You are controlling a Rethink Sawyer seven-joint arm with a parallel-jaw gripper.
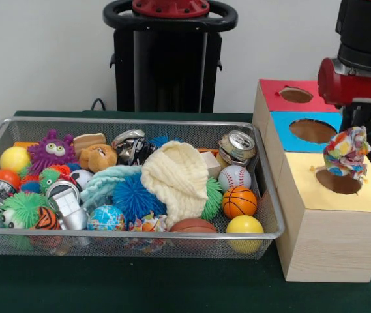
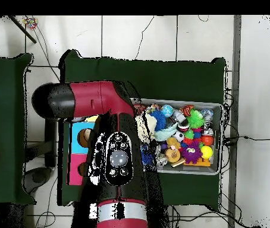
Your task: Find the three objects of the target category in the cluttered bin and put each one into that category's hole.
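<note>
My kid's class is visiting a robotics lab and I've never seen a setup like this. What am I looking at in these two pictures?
It is one red and black robot arm on a pedestal beside a table. One picture looks across the table at the robot; the other looks straight down, where the arm hides much of the scene. On the green table sits a wire mesh bin full of toys: balls, spiky rubber balls, a can, a cream knitted cloth. Beside it stand three wooden boxes with red, blue and yellow tops, each with a round hole. A colourful crumpled ball hangs just above the yellow box's hole, under the arm; the gripper itself is hidden.

green table (image 1: 139, 287), bin (image 1: 133, 122), three boxes (image 1: 332, 241)
</note>
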